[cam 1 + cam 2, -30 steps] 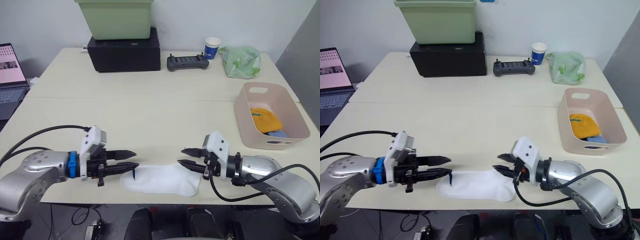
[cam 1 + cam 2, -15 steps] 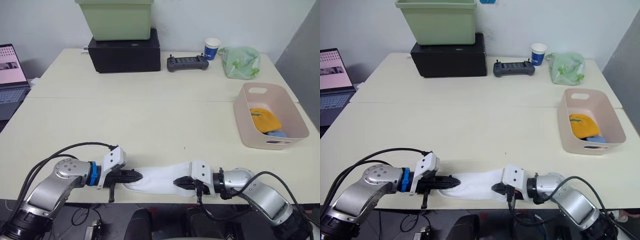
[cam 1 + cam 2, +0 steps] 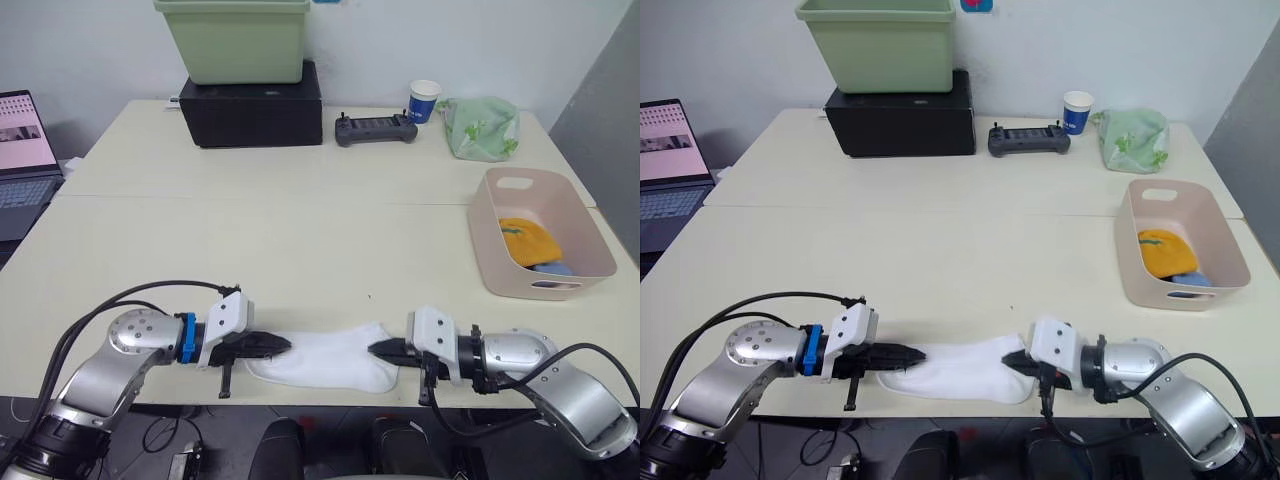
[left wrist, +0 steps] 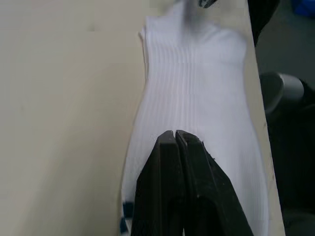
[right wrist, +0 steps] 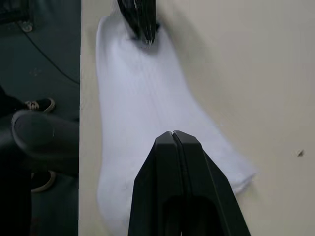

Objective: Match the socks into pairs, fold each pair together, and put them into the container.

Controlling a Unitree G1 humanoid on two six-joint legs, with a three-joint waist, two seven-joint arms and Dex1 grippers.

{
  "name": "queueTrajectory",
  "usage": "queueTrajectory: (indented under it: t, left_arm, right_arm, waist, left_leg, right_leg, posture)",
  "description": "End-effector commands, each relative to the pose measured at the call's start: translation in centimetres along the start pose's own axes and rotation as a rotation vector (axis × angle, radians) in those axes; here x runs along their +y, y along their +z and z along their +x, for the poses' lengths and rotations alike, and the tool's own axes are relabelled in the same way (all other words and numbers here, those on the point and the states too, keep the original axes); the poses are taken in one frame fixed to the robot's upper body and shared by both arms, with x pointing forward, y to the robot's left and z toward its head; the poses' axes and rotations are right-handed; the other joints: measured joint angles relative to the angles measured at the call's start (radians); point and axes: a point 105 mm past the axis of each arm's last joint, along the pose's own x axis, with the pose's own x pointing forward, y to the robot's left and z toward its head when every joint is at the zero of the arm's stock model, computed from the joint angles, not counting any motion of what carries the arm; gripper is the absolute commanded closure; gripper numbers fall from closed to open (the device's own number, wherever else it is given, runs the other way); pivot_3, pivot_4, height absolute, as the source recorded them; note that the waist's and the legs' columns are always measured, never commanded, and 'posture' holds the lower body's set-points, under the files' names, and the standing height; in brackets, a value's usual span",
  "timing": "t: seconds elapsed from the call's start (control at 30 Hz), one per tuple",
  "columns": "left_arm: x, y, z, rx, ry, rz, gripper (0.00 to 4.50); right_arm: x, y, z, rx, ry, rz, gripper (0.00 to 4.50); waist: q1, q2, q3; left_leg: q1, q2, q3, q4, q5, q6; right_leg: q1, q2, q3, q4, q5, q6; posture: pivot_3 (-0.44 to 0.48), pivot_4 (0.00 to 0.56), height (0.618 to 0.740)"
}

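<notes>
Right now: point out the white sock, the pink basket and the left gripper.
white sock [image 3: 325,358], left eye view, middle of the fabric.
pink basket [image 3: 487,232], left eye view, near side wall.
left gripper [image 3: 283,346], left eye view, fingertips at the sock's end.

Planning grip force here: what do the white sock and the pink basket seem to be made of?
The white sock looks like soft ribbed knit fabric: fine ribs show in the left wrist view, and it lies limp and flat. The pink basket looks like rigid matte moulded plastic: smooth walls, rounded corners and a cut-out handle slot.
</notes>
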Motion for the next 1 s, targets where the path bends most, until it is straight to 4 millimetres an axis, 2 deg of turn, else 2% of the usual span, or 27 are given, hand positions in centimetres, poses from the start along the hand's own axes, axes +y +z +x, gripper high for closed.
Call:
queueTrajectory:
  t: [0.03,0.2,0.3,0.33,0.43,0.47,0.6,0.67,0.73,0.83,1.0]
  left_arm:
    - [-0.1,-0.3,0.9,0.004,-0.016,0.064,4.47]
    - [-0.7,-2.4,1.6,0.057,-0.045,0.065,4.47]
    - [-0.2,-3.9,1.7,0.071,0.023,0.021,4.47]
    - [-0.5,-4.4,1.6,0.081,0.020,0.008,4.47]
    - [-1.2,-4.9,1.6,0.092,0.003,0.002,4.47]
    - [-1.1,-4.8,1.6,0.093,0.000,0.014,4.47]
    - [0.0,-2.4,1.7,0.035,0.012,0.086,4.47]
    - [0.1,-1.2,1.6,0.016,-0.014,0.089,4.47]
    - [0.0,-0.3,1.7,0.008,-0.053,0.106,4.47]
    - [-0.4,-0.2,2.0,0.012,-0.076,0.096,4.50]
    - [-1.0,-2.4,2.3,0.061,-0.080,0.049,4.50]
  right_arm:
    - [0.0,0.0,1.4,0.018,-0.003,-0.029,4.50]
    - [-0.8,-2.0,2.8,0.105,-0.038,-0.023,4.50]
    - [-1.2,-4.2,1.8,0.176,-0.068,0.013,4.50]
    - [-1.7,-5.1,0.9,0.203,-0.100,0.044,4.50]
    - [-2.3,-6.2,-0.8,0.231,-0.143,0.097,4.50]
    - [-2.2,-6.1,-1.5,0.217,-0.146,0.110,4.50]
    - [-1.7,-1.9,-2.4,0.018,-0.128,0.152,4.50]
    - [-1.4,-1.1,-2.8,0.004,-0.117,0.164,4.50]
    - [-2.4,-0.9,-3.6,-0.008,-0.192,0.219,4.50]
    - [-2.8,-1.3,-4.4,0.003,-0.244,0.277,3.62]
    - [-1.1,-3.0,-4.3,0.078,-0.222,0.345,1.84]
  waist:
    - [0.000,0.000,0.000]
    - [0.003,0.000,0.001]
    - [0.008,0.000,0.001]
    - [0.009,0.000,0.000]
    - [0.009,0.000,0.000]
    - [0.009,0.000,-0.001]
    - [0.010,0.001,-0.001]
    - [0.009,0.001,0.000]
    - [0.009,0.001,0.000]
    - [0.009,0.001,0.000]
    - [0.009,0.001,0.000]
  left_leg:
    - [0.000,0.000,0.000,0.000,0.000,0.000]
    - [-0.001,0.000,0.000,0.000,0.000,0.000]
    - [-0.001,-0.001,0.000,0.000,0.000,0.000]
    - [-0.001,-0.001,0.001,0.000,0.000,0.000]
    - [0.000,-0.001,0.000,0.000,0.000,0.000]
    - [0.001,-0.001,0.000,0.000,0.000,0.000]
    - [0.003,-0.001,0.001,0.000,0.000,0.000]
    - [0.002,-0.001,0.000,0.000,0.000,0.000]
    - [0.002,0.000,0.000,0.000,0.000,0.000]
    - [0.001,-0.001,0.000,0.000,0.000,0.000]
    - [0.001,0.000,0.000,0.000,0.000,0.000]
  right_leg:
    - [0.000,0.000,0.000,0.000,0.000,0.000]
    - [-0.001,0.000,0.000,0.000,0.000,0.000]
    - [-0.001,-0.001,0.000,0.001,0.000,0.000]
    - [-0.001,-0.001,0.000,0.001,0.000,0.000]
    - [0.001,-0.001,0.000,0.000,0.000,0.000]
    - [0.002,-0.002,0.000,0.000,0.000,0.000]
    - [0.004,-0.001,-0.001,0.000,0.000,0.000]
    - [0.003,-0.001,-0.001,0.000,0.000,0.000]
    - [0.003,0.000,-0.002,0.000,0.000,0.000]
    - [0.003,0.000,-0.002,0.000,0.000,0.000]
    - [0.003,0.000,-0.002,-0.001,0.000,0.000]
  posture:
    - [0.000,0.150,0.735]
    - [0.000,0.150,0.735]
    - [0.000,0.150,0.735]
    - [0.000,0.150,0.735]
    - [0.000,0.150,0.735]
    - [0.000,0.150,0.735]
    - [0.000,0.150,0.735]
    - [0.000,0.150,0.735]
    - [0.000,0.150,0.735]
    - [0.000,0.150,0.735]
    - [0.000,0.150,0.735]
